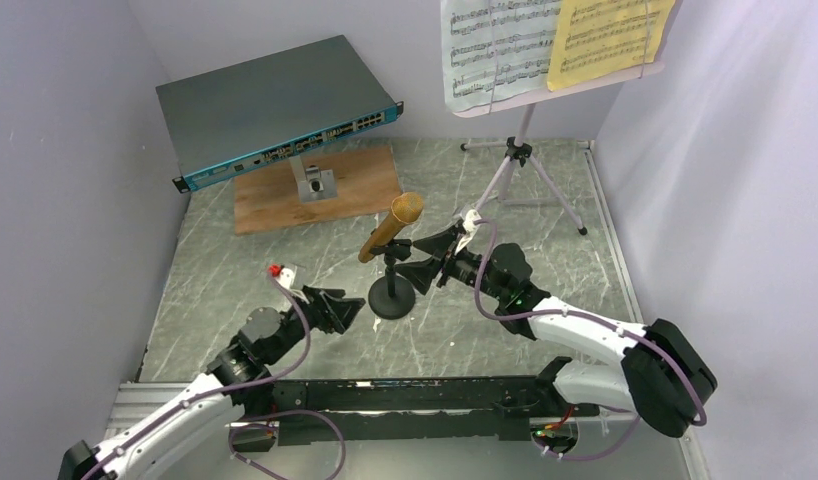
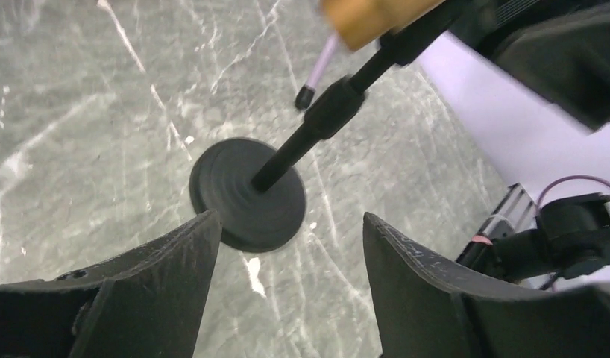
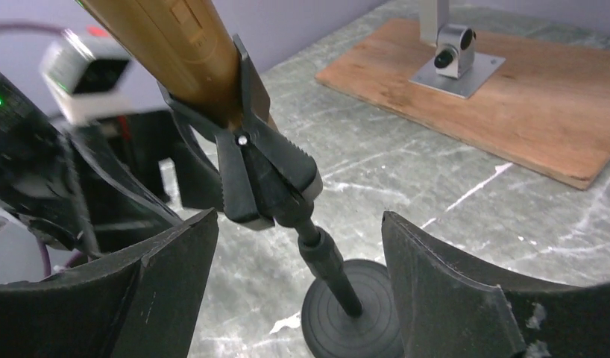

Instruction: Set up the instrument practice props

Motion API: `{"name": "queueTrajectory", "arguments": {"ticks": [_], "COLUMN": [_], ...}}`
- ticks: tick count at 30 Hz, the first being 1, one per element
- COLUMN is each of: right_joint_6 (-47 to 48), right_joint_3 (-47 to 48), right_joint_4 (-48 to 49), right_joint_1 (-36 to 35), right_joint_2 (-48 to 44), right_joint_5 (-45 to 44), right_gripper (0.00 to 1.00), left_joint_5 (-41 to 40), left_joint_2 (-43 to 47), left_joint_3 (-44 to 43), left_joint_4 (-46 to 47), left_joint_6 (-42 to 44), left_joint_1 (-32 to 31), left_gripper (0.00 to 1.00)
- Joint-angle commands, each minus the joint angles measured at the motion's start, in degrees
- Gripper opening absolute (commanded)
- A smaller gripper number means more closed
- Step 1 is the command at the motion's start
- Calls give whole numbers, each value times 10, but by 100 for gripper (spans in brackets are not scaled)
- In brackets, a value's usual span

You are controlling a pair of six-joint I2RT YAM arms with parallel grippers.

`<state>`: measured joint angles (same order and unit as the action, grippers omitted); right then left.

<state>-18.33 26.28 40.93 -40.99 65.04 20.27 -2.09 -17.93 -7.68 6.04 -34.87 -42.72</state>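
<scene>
As far as we can judge, the setup is still under way. The pale lilac perforated music stand on tripod legs (image 1: pixel 522 135) stands upright at the far right of the grey marbled tabletop (image 1: pixel 235 285). It carries the white music sheet (image 1: pixel 495 45) on its left and the yellow music sheet (image 1: pixel 607 38) on its right, the yellow one seeming to overlap the white one's edge. The gold microphone (image 1: pixel 390 228) sits tilted in the clip of the short black round-based mic stand (image 1: pixel 391 300), which rests on its base near the middle of the tabletop, in front of the music stand and well apart from it. The left end effector (image 1: pixel 337 308) is spread wide and holds nothing, hovering just beside the round base on its left. The right end effector (image 1: pixel 417 260) is equally wide and empty, its fingers (image 3: pixel 175 261) flanking the post and clip without touching them (the right wrist view shows clear gaps on both sides). We read this as the approach to a grasp. What may come next is both grippers closing on the mic stand or the microphone. The flat grey network switch with a blue front (image 1: pixel 270 105) and the wooden board with a metal block (image 1: pixel 270 205) sit at the far left, and we take them to be no part of the props.
</scene>
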Motion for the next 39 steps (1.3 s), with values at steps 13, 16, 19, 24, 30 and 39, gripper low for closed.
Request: {"name": "queueTrajectory", "arguments": {"ticks": [13,16,19,24,30,39], "right_joint_6": [-51,-44,-40,-36,-37,-41], "right_joint_3": [-12,-10,-8,-7,1,13], "right_joint_4": [297,294,287,286,298,324], "right_joint_1": [-21,-26,-28,-30,-30,-34], "right_joint_2": [155,159,160,159,168,197], "right_joint_5": [22,3,-3,-15,-29,-35], "right_gripper": [60,59,56,50,38,44], "left_joint_5": [53,54,61,67,55,35], "left_joint_2": [-539,-640,-673,-696,-722,-740], "left_joint_3": [39,16,-20,-40,-48,-55], "left_joint_4": [736,827,830,830,831,831], "left_joint_6": [106,122,138,156,157,188], "left_joint_1": [-5,-11,-19,-32,-41,-45], "left_gripper": [62,57,54,51,47,33]}}
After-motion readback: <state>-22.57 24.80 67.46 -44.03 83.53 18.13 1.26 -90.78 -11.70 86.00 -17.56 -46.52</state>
